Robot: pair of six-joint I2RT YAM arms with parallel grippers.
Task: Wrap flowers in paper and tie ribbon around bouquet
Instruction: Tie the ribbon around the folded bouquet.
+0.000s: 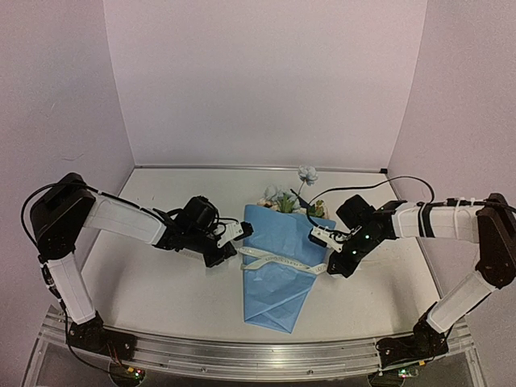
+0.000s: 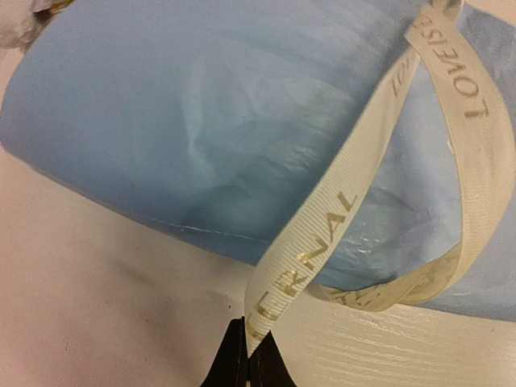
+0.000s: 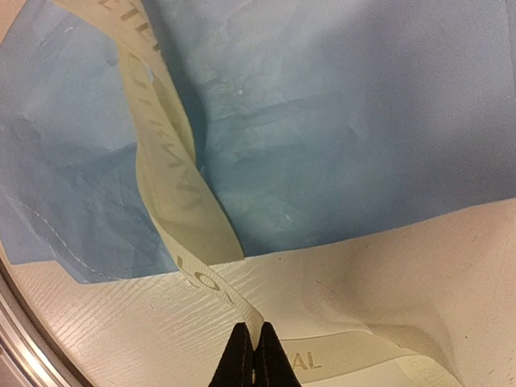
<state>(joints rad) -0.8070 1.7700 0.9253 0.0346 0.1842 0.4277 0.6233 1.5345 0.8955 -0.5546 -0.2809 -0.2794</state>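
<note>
Shut black tips of the left gripper (image 2: 247, 361) and right gripper (image 3: 254, 359) are clamped on the ribbed cream ribbon (image 2: 322, 234) with gold lettering. It is best drawn outward evenly and low, so the creased matte blue paper bouquet (image 1: 274, 294), laid on the white table (image 1: 161, 274) between them, is cinched, not crushed. Pale blooms (image 1: 278, 195) are fanned at its far mouth.
</note>
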